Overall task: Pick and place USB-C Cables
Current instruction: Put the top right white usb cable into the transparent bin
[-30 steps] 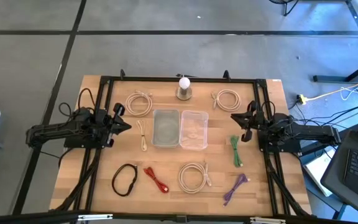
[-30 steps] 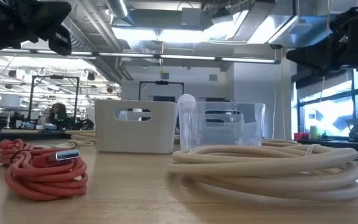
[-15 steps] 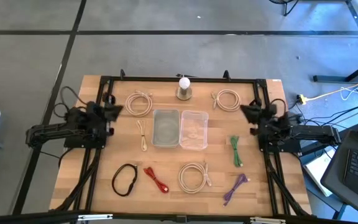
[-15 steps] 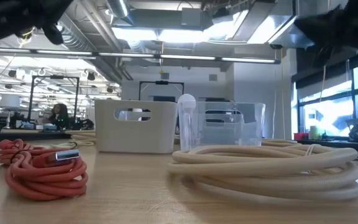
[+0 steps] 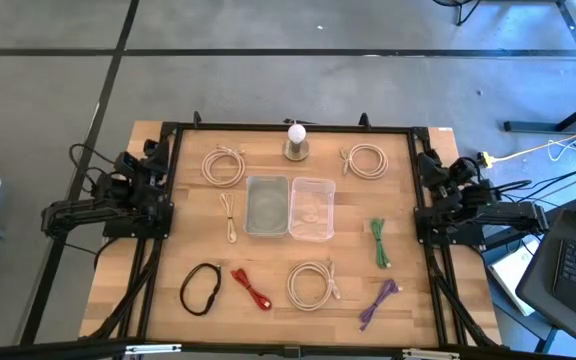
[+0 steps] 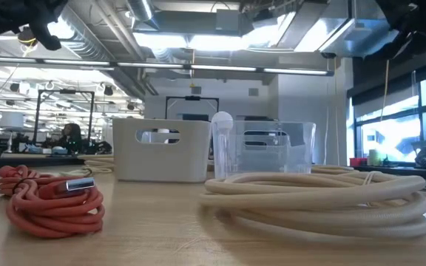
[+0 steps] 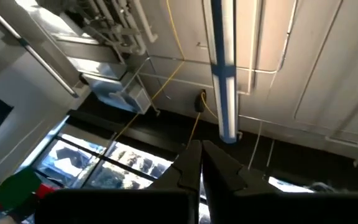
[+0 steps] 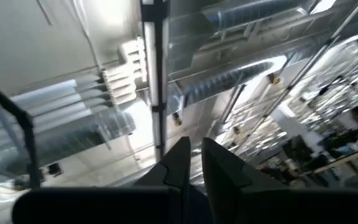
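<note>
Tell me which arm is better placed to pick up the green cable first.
Probably the right arm. The green cable lies on the table's right side, close to the right gripper; the left gripper waits at the opposite edge, beyond both bins.

no readable text, labels or signs

Pale matt wooden table (image 5: 158,250), glossy clear plastic bin (image 5: 312,209), matt rubbery red cable (image 6: 50,201).
</note>
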Tool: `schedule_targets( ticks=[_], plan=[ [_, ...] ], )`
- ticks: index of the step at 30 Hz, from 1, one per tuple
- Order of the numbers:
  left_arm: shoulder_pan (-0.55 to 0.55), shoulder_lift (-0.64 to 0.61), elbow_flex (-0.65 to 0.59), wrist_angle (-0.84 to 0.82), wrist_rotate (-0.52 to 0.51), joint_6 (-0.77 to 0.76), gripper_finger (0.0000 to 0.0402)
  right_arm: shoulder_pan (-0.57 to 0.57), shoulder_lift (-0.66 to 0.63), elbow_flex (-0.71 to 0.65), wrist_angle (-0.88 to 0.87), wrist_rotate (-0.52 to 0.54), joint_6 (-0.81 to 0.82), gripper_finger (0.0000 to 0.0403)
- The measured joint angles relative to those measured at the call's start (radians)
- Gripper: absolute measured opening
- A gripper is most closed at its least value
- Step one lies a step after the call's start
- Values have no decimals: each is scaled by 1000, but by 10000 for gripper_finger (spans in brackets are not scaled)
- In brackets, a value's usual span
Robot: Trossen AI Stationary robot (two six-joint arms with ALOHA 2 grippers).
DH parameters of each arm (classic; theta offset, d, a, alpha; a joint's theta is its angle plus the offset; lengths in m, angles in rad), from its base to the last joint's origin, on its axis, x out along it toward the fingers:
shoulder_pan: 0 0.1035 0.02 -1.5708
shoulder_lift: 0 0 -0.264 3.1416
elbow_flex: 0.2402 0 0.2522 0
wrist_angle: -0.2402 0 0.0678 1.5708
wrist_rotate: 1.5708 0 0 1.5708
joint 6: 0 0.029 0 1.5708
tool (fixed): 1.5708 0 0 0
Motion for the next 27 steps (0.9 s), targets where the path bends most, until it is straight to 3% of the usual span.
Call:
schedule_targets(
  ticks=[4, 8, 11, 15, 21, 24, 27],
  plan=[
    [0, 3, 0, -1, -15, -81, 7, 0, 0, 43, 0, 54, -72, 45],
    [0, 25, 20, -7, 2, -156, 7, 0, 0, 146, -87, 12, -87, 45],
    [0, 96, 92, -12, 27, -163, 11, 0, 8, 286, -308, -30, -68, 45],
    [0, 269, 278, -47, 80, -86, 20, 0, 110, 540, -653, -72, -93, 45],
    [0, 494, 604, -356, 168, 153, 43, 0, 399, 910, -1078, -120, -177, 45],
    [0, 553, 742, -608, 166, 167, 51, 0, 541, 1050, -1303, -92, -211, 45],
    [0, 593, 855, -858, 166, 126, 52, 0, 669, 1150, -1541, 4, -208, 45]
  ],
)
